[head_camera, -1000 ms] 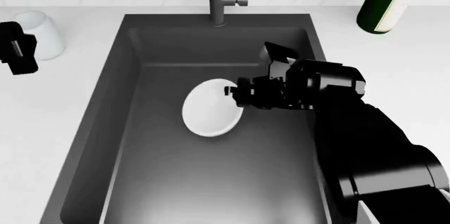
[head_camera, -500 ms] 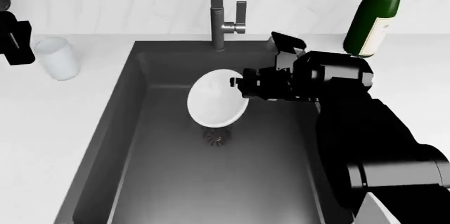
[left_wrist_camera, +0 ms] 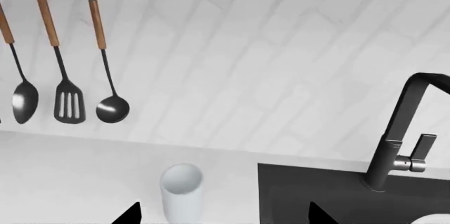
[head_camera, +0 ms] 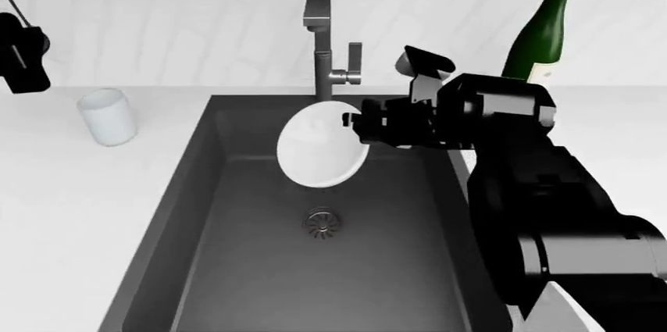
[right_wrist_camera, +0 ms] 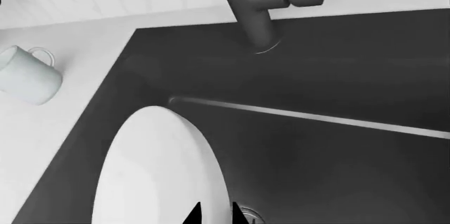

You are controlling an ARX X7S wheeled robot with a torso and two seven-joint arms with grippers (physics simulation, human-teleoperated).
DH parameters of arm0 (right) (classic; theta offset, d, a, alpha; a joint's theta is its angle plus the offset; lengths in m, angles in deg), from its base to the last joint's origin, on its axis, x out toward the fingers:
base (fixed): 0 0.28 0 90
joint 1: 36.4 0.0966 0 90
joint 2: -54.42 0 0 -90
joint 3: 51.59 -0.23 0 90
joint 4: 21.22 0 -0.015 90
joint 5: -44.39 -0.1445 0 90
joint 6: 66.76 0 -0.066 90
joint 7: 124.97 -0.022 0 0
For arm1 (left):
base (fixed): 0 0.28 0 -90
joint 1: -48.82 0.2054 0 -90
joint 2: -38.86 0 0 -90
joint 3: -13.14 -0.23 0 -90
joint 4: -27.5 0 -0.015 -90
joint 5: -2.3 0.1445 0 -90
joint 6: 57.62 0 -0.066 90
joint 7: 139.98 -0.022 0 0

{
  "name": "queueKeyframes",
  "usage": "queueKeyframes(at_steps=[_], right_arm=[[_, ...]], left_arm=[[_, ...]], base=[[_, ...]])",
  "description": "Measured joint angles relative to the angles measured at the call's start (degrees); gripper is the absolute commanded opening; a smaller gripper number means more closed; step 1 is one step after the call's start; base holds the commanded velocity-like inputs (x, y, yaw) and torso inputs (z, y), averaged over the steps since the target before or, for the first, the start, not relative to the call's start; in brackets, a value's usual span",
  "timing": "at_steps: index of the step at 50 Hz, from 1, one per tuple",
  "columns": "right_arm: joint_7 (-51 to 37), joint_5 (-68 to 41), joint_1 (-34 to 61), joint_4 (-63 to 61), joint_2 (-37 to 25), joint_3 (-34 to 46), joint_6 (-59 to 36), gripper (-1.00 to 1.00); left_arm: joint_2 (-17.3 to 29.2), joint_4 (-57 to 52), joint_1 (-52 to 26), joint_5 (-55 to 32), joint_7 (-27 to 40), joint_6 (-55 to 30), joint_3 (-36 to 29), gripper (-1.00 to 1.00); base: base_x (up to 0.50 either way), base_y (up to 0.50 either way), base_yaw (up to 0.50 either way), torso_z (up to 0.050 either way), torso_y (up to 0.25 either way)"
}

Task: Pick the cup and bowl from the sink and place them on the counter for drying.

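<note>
Raised since the earlier frames, the bowl (head_camera: 322, 144) is now seen clear of the sink floor, its outline overlapping the basin's back wall and the faucet base in the head view, where a second ago it lay low in the basin over the drain area. The drain (head_camera: 323, 223), covered a second ago, is now fully exposed below the bowl. The bowl is held on edge, its white underside or inside (which cannot be told) turned toward the camera. It is gripped at its right rim by the right gripper (head_camera: 352, 125), whose fingertips are closed to a narrow gap on the rim; in the right wrist view the two dark tips (right_wrist_camera: 193, 214) are seen close together at the bowl (right_wrist_camera: 158, 174) edge. The sink (head_camera: 208, 215) is otherwise bare in view.

The cup (head_camera: 108, 116) is noted standing upright on the counter (head_camera: 62, 191), left of the basin and well apart from it; it is also seen in the left wrist view (left_wrist_camera: 181, 191). The left gripper (left_wrist_camera: 221, 214) is recorded raised above the counter, short of the cup, with its two tips wide apart and nothing between them.

The faucet (head_camera: 324, 43) stands behind the basin; a green bottle (head_camera: 542, 27) stands at back right. Three utensils (left_wrist_camera: 63, 103) hang from a wall rail.
</note>
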Motion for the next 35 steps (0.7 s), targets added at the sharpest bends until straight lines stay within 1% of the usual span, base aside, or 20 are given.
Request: queueKeyframes(at_steps=[3,9,11,20,27,35], right_arm=[[0.1,0.1,0.0,0.0,0.0,0.0,0.0,-1.0],[0.0,-0.3,0.0,-1.0,-0.1,0.2,-0.6,-1.0],[-0.5,-0.8,-1.2,-4.9,-0.3,0.0,-3.4,-1.0],[-5.1,-4.8,-9.0,-31.9,-1.4,-2.2,-20.5,-1.0],[-14.5,-16.4,-12.0,-44.1,-4.1,-2.4,-28.5,-1.0],[-27.5,-33.6,-10.3,-48.9,-9.3,0.8,-32.8,-1.0]], left_arm=[[0.0,0.0,0.2,0.0,0.0,-0.1,0.2,1.0],[0.0,0.0,0.5,0.1,0.1,-0.3,0.5,1.0],[0.0,0.0,0.6,0.1,0.0,-0.4,0.6,1.0],[-0.1,0.0,0.9,0.6,-0.6,-0.8,1.1,1.0],[-0.1,0.0,1.2,0.9,-0.9,-1.1,1.6,1.0],[-0.1,0.0,1.5,1.1,-0.9,-1.3,2.0,1.0]], base=[[0.0,0.0,0.0,0.004,0.172],[0.0,0.0,0.0,0.0,0.0],[0.0,0.0,0.0,0.0,0.0],[0.0,0.0,0.0,0.0,0.0],[0.0,0.0,0.0,0.0,0.0],[0.0,0.0,0.0,0.0,0.0]])
